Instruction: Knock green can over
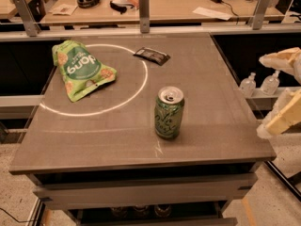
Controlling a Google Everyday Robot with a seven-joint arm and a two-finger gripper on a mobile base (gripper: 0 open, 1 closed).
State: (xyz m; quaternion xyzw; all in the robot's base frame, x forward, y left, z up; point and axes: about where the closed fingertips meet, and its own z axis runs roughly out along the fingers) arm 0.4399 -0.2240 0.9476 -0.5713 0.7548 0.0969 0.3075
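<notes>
Green can (169, 113) upright on table (216, 102), snack bag (82, 70) lettering upside down, gripper (261, 96) beyond right edge, fingers (282, 60) apart.

I get warm, rather dim light from overhead. A thin bright ring (142, 79) curves over the far-left part of the grey-brown table (216, 126), and the silver top of the green patterned aluminium drink can (169, 114) glints. The can's shadow is faint. The pale two-finger tool (263, 95), its fingers spread apart past the table's right edge, looks soft and blurred.
</notes>
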